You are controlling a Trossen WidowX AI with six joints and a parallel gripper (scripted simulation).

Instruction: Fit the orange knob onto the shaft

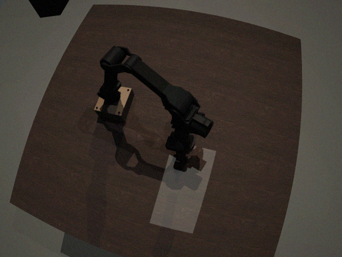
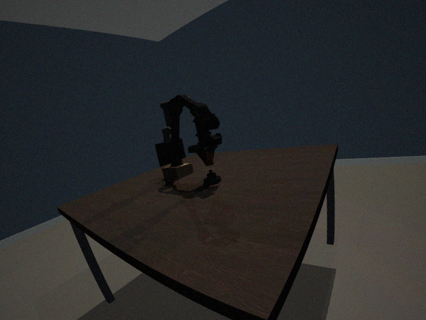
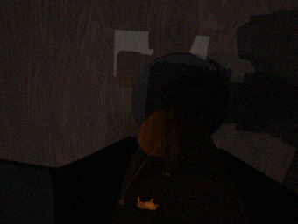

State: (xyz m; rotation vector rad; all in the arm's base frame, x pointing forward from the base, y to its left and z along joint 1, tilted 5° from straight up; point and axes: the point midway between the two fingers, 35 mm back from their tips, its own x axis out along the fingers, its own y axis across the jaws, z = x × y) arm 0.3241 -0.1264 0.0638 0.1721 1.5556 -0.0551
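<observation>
The orange knob [image 3: 159, 133] [image 2: 209, 159] is between the fingers of my gripper [image 3: 173, 150], which is shut on it and points down. Much of the knob is in deep shade in the wrist view, and its hole is not visible. The dark round pedestal [image 2: 212, 180] [image 3: 139, 94] stands on the table below. In the exterior view a small gap shows between the knob and the shaft [image 2: 210, 171]. In the wrist view the knob overlaps the pedestal's near part. In the top view the gripper covers most of the pedestal. The shaft's flat side cannot be seen.
A pale rectangle [image 1: 176, 210] lies on the brown table [image 1: 243, 110] [image 2: 248, 220], partly under the arm's shadow. The arm's base stands on a light wooden block [image 1: 125, 96] [image 2: 186, 169], to the left of the pedestal. The light is very dim.
</observation>
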